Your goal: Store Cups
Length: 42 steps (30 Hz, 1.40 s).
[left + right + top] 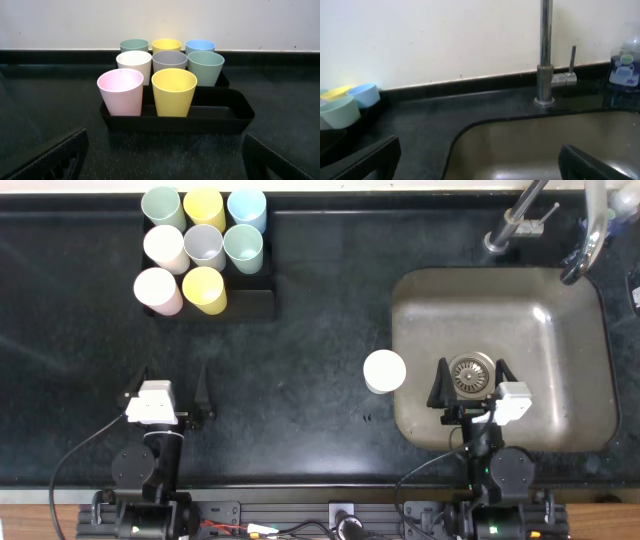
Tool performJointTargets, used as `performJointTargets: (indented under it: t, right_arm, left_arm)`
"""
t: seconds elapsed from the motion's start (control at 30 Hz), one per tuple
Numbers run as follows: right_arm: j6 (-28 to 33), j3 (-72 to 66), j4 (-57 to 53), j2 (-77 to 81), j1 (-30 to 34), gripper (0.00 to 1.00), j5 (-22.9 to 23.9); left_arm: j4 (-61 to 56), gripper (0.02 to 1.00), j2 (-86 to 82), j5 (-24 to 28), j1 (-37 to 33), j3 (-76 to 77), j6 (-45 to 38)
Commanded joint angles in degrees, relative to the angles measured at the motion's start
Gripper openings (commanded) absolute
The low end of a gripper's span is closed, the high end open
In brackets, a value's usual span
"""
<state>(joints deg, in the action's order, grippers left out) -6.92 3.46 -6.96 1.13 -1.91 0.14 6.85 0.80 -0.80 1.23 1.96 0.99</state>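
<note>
Low at near left, left tool spread, facing the tray of cups; right tool, spread too, over the sink. White cup (top view catches it) sits on the counter beside the sink.

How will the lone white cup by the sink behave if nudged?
The white cup matches the cups in the tray, so probably light and stiff. Standing on end beside the sink, it may slide or tip, then roll.
</note>
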Motion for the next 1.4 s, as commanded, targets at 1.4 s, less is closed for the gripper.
performJointTargets:
  t: [1.4]
  right_arm:
    - [11.8,73.37,-67.69,85.77,-21.59,0.996,7.3]
  left_arm:
    - [-0.31,0.998,-0.63,0.74,-0.33,-0.63,-1.2]
